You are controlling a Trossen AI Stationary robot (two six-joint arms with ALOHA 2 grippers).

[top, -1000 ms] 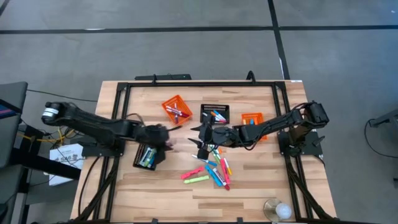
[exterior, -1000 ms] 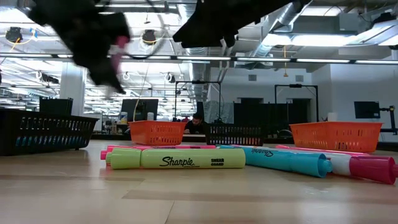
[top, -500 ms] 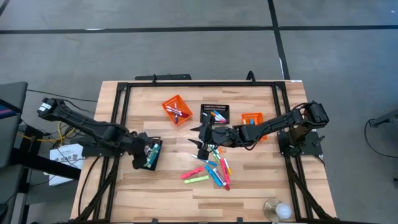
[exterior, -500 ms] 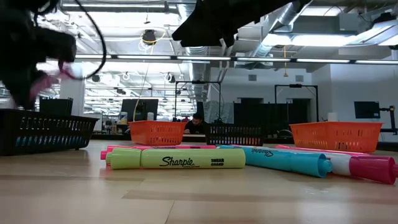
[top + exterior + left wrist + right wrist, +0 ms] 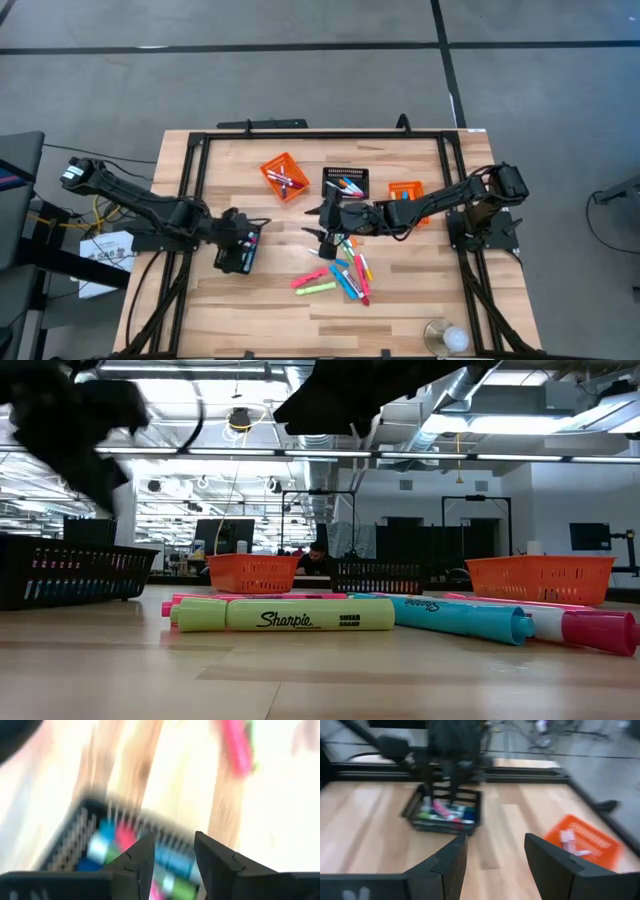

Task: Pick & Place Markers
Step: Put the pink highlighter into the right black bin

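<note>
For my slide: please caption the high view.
Left hand above black basket; right hand over loose markers.

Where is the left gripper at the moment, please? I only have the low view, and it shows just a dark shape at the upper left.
Observer: The left gripper hangs over the black basket at the left of the table.
Operator: Is it carrying a marker?
Observer: No. The left wrist view shows its fingers apart with nothing between them, and markers lying in the basket below.
Operator: And the right gripper?
Observer: The right gripper is open and empty, over the edge of the loose markers mid-table.
</note>
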